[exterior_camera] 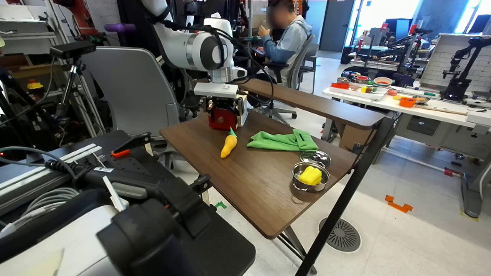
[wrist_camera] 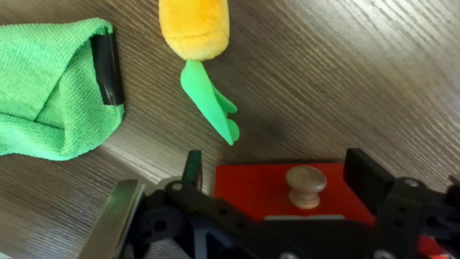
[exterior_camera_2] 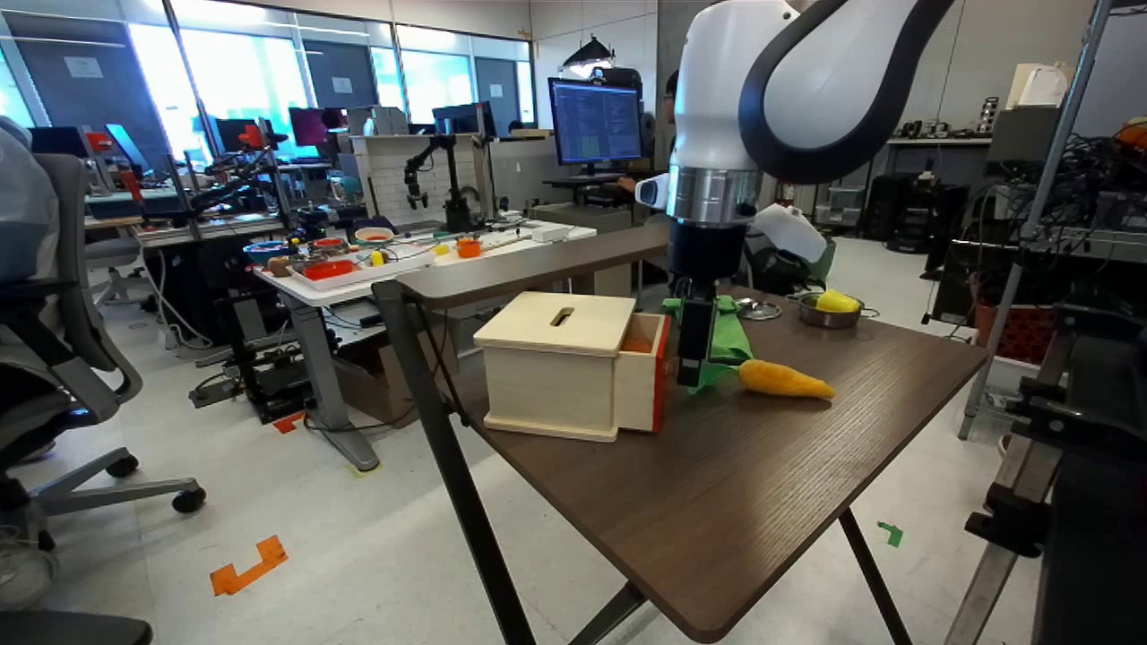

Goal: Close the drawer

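While the drawer (exterior_camera_2: 639, 390) (red-fronted) stands ajar, the end effector (wrist_camera: 276, 160) gapes.

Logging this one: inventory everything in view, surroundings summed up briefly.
table: one, brown, centre
wooden box: one, pale, on table
drawer: one, red-fronted, partly out of box
knob: one, brown, on drawer
carrot toy: one, yellow-orange, before drawer
cloth: one, green, near carrot toy
pot: one, silver, on table
item: one, yellow, inside pot
lid: one, silver-rimmed, beside pot
surroundings: seated person, grey chairs, white worktable, much else too cluttered to count
arm: one, white, above table
gripper: one, black, open, before drawer's red front
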`<state>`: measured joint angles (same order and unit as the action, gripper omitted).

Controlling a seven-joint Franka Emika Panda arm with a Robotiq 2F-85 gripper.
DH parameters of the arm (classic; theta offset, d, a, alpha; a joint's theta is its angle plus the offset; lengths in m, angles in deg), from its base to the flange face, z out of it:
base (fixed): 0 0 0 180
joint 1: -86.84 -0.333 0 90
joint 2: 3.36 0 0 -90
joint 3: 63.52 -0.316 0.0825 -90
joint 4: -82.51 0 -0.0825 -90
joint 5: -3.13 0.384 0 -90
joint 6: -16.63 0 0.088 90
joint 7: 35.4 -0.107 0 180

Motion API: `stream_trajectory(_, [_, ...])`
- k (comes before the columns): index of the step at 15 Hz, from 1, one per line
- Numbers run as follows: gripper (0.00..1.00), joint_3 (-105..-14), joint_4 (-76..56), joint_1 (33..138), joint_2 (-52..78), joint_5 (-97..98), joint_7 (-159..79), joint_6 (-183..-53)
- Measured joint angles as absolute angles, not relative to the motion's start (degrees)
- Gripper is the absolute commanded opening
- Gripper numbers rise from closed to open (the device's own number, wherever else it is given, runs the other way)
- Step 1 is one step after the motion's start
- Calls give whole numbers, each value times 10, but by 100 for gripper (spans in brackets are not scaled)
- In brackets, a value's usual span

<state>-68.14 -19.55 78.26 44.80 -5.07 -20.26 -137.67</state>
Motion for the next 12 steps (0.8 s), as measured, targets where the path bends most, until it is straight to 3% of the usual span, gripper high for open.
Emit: stream_trajectory(12, [100, -681, -119, 763, 484, -66, -203, -1347])
